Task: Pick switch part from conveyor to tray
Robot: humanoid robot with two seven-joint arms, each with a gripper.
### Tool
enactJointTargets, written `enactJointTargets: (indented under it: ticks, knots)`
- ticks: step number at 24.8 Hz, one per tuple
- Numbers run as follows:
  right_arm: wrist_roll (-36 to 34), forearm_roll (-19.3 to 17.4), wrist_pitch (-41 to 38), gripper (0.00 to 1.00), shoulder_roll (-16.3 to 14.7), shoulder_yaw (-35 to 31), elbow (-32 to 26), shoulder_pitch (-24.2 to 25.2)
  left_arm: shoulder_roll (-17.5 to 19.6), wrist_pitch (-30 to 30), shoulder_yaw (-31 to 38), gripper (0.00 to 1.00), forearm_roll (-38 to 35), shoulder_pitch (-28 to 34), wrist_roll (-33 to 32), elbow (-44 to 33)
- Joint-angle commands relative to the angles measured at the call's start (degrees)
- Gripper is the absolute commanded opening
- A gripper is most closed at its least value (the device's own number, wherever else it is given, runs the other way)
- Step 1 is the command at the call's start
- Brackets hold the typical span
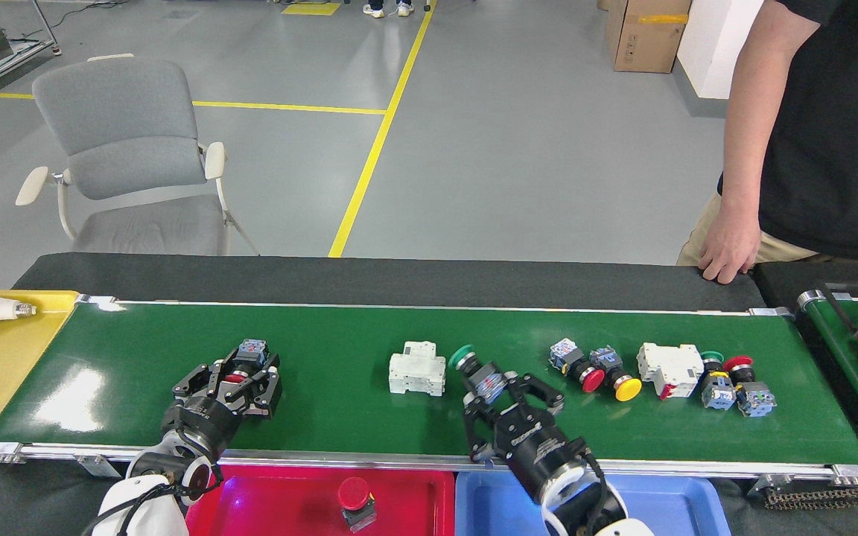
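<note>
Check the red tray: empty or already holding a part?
Not empty. One red-capped switch sits inside the red tray, below the conveyor.

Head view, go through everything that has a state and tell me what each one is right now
left gripper: fingers around the red-capped switch, grip unclear
right gripper: nearly closed, at green-capped switch
white breaker: loose on conveyor
red tray: holds one red switch
blue tray: nothing visible inside
</note>
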Motion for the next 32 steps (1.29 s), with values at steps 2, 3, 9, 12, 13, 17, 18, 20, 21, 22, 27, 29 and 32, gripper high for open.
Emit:
enactJointTargets:
  ticks: [2, 3, 9, 12, 13, 17, 18, 20, 21, 22, 27, 29, 32]
  knots:
    - [0.14, 0.06, -8.08, 1.0, 0.38, 4.39, -1.26, 0.63, 0.47, -0.61, -0.34, 0.1, 0.44, 0.05, 2.81, -1.22]
    - [0.14, 0.06, -8.08, 1.0, 0.3, 5.62, -1.26, 0.98, 0.55, -1.66, -0.52, 0.1, 1.05, 0.75, 2.81, -2.18]
    - [0.14, -0.47, -7.12, 1.0, 0.3, 4.48, -3.2, 1.42, 5.39, -23.28, 2.03, 0.18, 3.25, 13.06, 2.46, -21.61]
    - [-0.03, -1.97, -2.81, 1.0, -0.06, -7.74, -8.47, 7.31, 8.29, -23.28, 3.26, 0.36, 11.16, 23.51, 2.19, -29.61]
    - [-0.3, -2.14, -0.17, 1.0, 0.3, -13.01, -10.76, 9.94, 8.2, -23.28, 3.35, 0.4, 11.86, 25.71, 2.02, -30.75]
    - [-4.69, -2.49, 10.37, 1.0, 3.2, -30.05, -13.22, 19.34, 7.06, -23.28, 3.52, 1.0, 11.77, 29.4, 2.02, -33.74]
    - [-5.66, -2.58, 10.37, 1.0, 3.11, -32.52, -13.22, 20.84, 6.97, -23.28, 3.52, 1.0, 11.77, 30.37, 2.02, -33.83]
    - [-5.92, -3.2, 10.37, 1.0, 3.11, -34.98, -13.22, 22.69, 6.88, -23.28, 3.52, 1.0, 11.77, 31.51, 2.02, -34.0]
    - [-5.92, -4.25, 10.46, 1.0, 3.11, -35.25, -13.22, 23.04, 6.8, -23.28, 3.61, 1.0, 11.86, 31.86, 2.02, -34.0]
    - [-5.92, -4.95, 10.73, 1.0, 3.11, -35.25, -13.22, 23.04, 6.62, -23.28, 3.88, 1.0, 11.77, 31.95, 2.02, -34.0]
    - [-5.57, -5.04, 10.99, 1.0, 3.02, -34.98, -13.13, 21.72, 4.95, -22.76, 11.87, 1.0, 11.69, 31.69, 2.46, -34.0]
    - [-5.22, -3.72, 11.08, 1.0, 3.02, -32.88, -12.95, 19.52, 5.39, -13.79, 14.16, 1.0, 11.51, 30.9, 2.72, -33.65]
    - [-2.41, 0.14, 11.52, 1.0, 3.11, -25.84, -10.49, 13.2, 5.56, -6.85, 15.13, 1.0, 10.45, 31.6, 2.72, -33.12]
